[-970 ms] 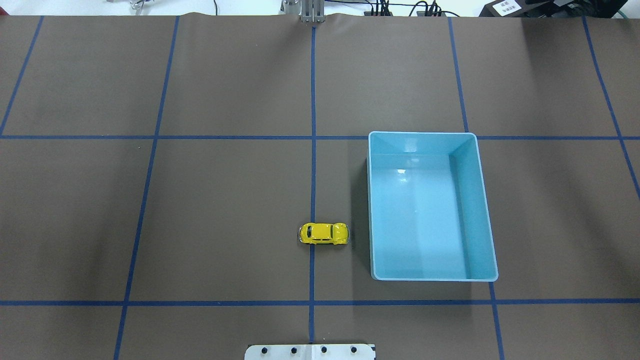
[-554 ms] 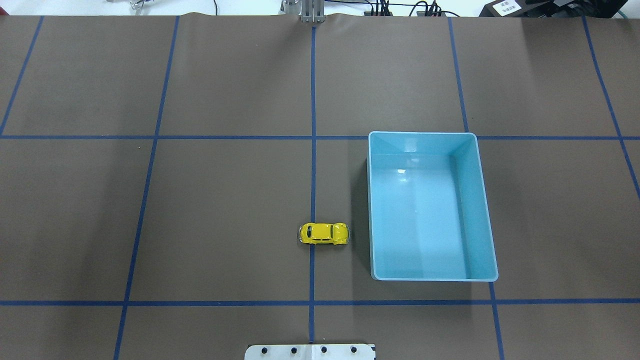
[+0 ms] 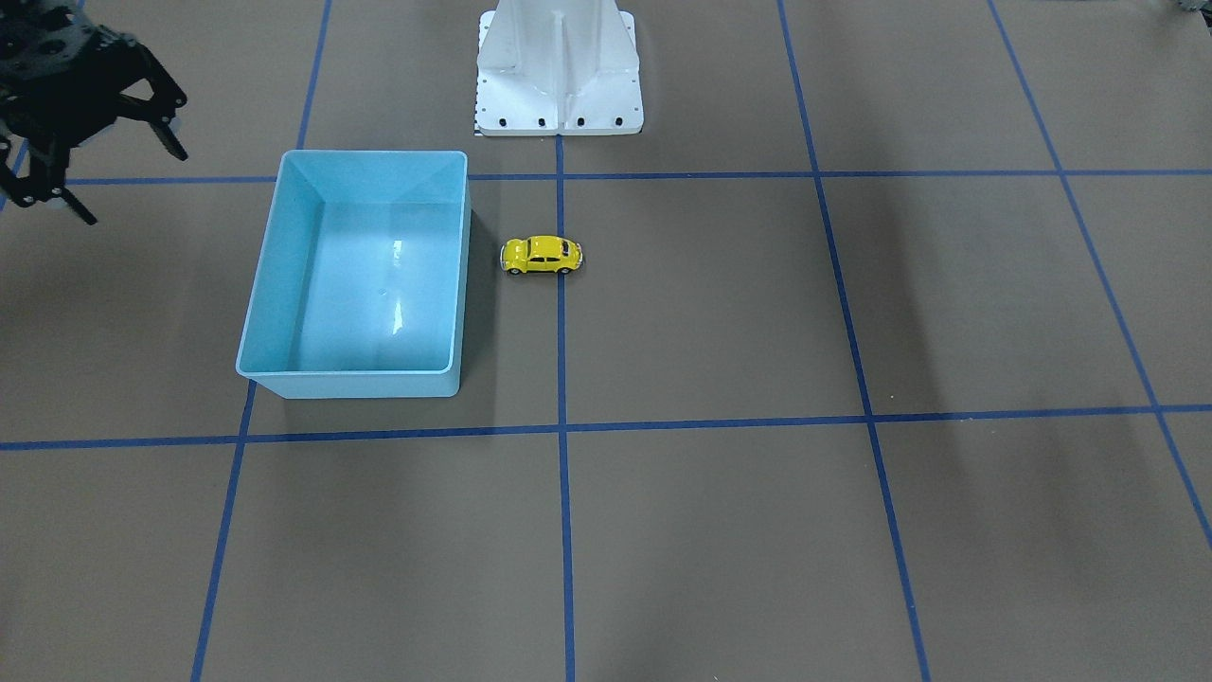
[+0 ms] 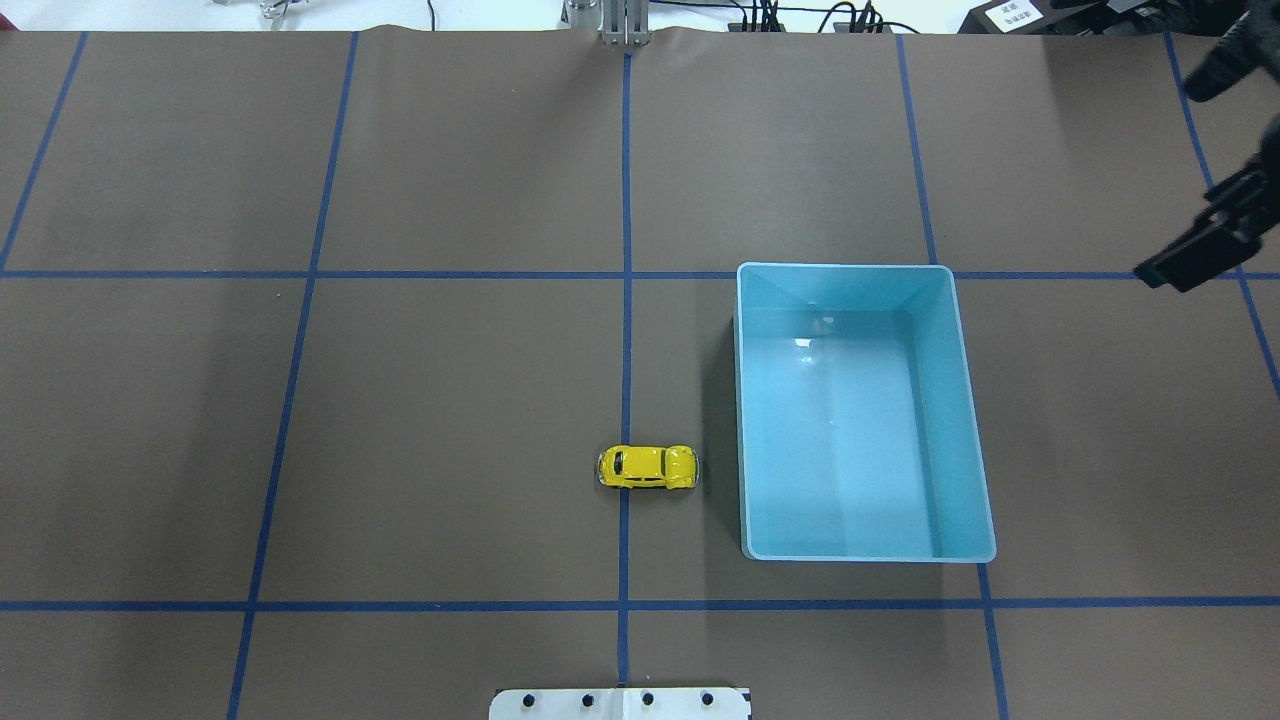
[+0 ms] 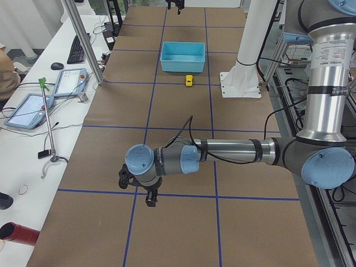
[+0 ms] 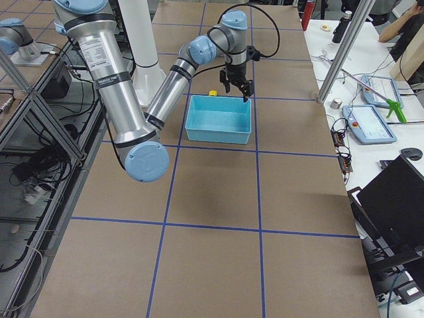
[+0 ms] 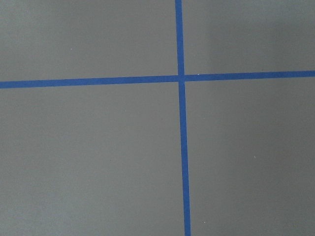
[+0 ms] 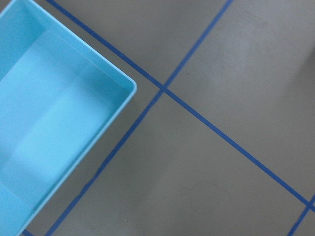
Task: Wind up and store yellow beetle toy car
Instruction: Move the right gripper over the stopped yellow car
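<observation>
**Newly in view: right gripper [image 4: 1170, 180], claw apart, off past the bin**

Since the overhead pictures of a moment ago, the right gripper has come in at that view's right edge. The car and the bin lie where they lay.

Farthest to the robot's left, the left gripper [image 5: 146, 192] hangs high over the brown table [image 4: 450, 400], above the blue tape lines [image 7: 182, 147] and well apart from everything else. Only the side camera shows it, so it cannot be told whether its claw is apart or together.

Near the table's middle, the yellow beetle toy car [image 4: 648, 467] stands on its wheels, lying crosswise over the centre tape line, with neither gripper touching it. Just to its right, across a narrow strip of table, sits the light-blue bin [image 4: 741, 400], its long side running away from the robot.

Farthest right, the right gripper hovers above the table, out past the bin's far right corner. Its two fingers are spread wide, and it is well apart from the car.
</observation>
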{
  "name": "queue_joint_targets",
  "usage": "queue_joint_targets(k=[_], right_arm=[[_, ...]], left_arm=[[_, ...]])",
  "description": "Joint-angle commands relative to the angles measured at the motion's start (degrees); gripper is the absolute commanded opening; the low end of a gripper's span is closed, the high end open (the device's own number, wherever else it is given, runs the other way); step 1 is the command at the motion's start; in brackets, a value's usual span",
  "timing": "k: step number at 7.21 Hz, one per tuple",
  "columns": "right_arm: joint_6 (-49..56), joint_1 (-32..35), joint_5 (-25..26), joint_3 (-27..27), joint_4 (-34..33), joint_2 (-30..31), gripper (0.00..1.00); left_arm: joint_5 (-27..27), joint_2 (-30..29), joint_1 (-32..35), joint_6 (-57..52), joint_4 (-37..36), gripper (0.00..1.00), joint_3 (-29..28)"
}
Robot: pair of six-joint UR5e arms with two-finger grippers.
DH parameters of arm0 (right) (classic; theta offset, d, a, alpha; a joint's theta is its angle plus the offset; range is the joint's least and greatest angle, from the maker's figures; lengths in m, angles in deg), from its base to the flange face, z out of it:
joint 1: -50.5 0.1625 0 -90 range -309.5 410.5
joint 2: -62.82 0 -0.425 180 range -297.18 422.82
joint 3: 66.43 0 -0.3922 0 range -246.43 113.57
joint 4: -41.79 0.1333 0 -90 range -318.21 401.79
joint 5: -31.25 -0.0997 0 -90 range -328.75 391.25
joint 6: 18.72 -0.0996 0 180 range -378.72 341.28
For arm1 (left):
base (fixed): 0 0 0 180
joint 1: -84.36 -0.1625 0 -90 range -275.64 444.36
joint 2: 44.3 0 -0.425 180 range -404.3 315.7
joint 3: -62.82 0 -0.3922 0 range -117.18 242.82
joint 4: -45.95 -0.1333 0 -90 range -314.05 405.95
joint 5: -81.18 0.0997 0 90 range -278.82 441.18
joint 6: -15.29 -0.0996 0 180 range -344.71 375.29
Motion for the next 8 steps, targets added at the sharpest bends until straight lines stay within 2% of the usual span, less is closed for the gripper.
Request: queue_joint_targets(k=[1,3,6,7,8], right_arm=[[5.08,-6.17,0.98,-6.23,0.0,-10.56,1.0],[4.48,-16.35,4.49,-10.37,0.78,-15.15,1.0],[1.31,-26.92,13.1,-12.04,0.96,-19.03,1.0],[1.23,-30.43,16.25,-13.36,5.14,-18.42,1.0],[0.96,-31.85,17.06,-16.5,8.75,-18.59,1.0]], left_arm=[[0.14,0.12,-0.05,-0.11,0.0,1.0,-0.17],[0.14,0.03,-0.05,-0.55,0.09,1.0,-0.43],[0.23,-0.06,-0.05,-0.55,0.09,1.0,-0.44],[0.23,-0.06,-0.05,-0.47,0.09,1.0,-0.44],[0.23,-0.06,-0.14,-0.38,0.09,1.0,-0.44]])
